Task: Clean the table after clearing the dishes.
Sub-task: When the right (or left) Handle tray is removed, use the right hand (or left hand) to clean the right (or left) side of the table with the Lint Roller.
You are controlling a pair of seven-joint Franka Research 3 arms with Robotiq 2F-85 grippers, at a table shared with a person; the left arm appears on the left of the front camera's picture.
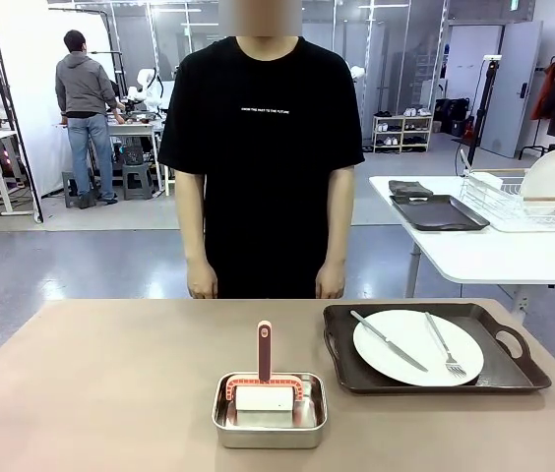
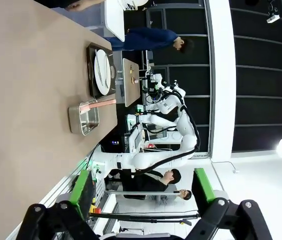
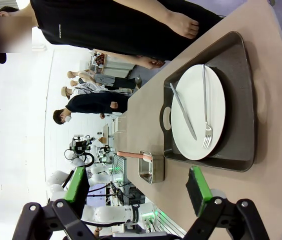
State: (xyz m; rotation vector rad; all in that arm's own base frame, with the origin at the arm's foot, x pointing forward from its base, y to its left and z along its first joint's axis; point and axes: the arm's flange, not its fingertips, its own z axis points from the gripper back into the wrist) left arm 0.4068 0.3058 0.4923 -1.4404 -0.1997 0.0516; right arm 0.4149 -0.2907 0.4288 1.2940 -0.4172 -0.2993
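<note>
White and round, one plate is set on one dark brown rectangular tray with a cut-out handle at each end. The tray is placed on the right far part of the matte tan table. One silver knife is laid slantwise across the plate's left half. One silver fork is laid across its right half, tines toward the near edge.

In the right wrist view, the two black, green-padded fingers of the right gripper are held wide apart with nothing between them. The tray is seen ahead of them, beyond one pad rather than in the gap, and no contact is seen. In the left wrist view, the left gripper is likewise spread and nothing is held. There the tray is seen well away up the table, off to one side of the gap.

Left of the tray, at the near middle of the table, one small shiny steel pan with rounded corners is placed. In it one cleaning tool is stood, with a salmon-coloured upright handle and a white block at its base.

One person in a black T-shirt is stood at the far edge, both hands hung at the sides, clear of the table.

Farther right, on a white table, one wire rack with a white plate in it and one more dark tray are placed.
</note>
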